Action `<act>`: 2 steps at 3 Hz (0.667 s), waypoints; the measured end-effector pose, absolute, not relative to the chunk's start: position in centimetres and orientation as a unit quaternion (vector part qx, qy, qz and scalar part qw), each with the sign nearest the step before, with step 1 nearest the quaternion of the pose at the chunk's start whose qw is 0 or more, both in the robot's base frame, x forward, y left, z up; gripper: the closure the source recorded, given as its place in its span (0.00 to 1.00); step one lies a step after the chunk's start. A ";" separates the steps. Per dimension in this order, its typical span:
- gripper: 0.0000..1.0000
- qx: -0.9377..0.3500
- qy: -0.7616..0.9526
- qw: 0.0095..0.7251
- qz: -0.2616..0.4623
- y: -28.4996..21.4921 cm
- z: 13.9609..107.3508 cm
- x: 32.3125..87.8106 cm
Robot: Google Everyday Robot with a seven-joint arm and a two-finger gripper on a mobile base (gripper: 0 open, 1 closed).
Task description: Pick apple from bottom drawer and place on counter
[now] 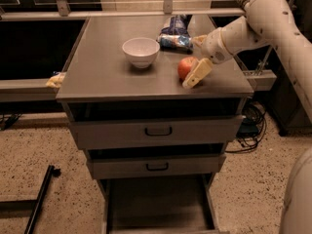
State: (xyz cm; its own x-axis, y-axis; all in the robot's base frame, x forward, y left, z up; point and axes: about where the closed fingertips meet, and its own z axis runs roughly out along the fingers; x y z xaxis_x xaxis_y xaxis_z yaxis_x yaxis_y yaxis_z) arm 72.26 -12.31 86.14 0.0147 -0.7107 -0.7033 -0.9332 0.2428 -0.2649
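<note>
The red apple (pixel 185 67) with yellowish patches rests on the grey counter (pixel 102 74), right of centre. My gripper (pixel 194 58) reaches in from the right and is open around the apple. One pale finger (pixel 197 73) lies against the apple's front right side. The other finger (pixel 198 40) stands apart behind it. The bottom drawer (pixel 156 204) is pulled out at the foot of the cabinet, and the part of it in view is empty.
A white bowl (pixel 141 51) stands on the counter left of the apple. A blue snack bag (pixel 174 35) lies at the back. The two upper drawers are shut. A yellow object (pixel 55 80) sits on the left ledge. Cables (pixel 248 126) lie at the right.
</note>
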 end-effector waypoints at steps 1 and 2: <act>0.00 -0.581 0.688 0.405 0.159 -12.7 86.9 72.8; 0.00 -0.553 0.691 0.429 0.179 -14.2 87.6 72.7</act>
State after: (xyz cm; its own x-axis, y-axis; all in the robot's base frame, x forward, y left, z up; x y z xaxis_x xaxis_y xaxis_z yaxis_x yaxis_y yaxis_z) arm 72.71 -14.23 87.58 -0.0193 -0.6110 -0.7914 -0.9187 0.3232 -0.2271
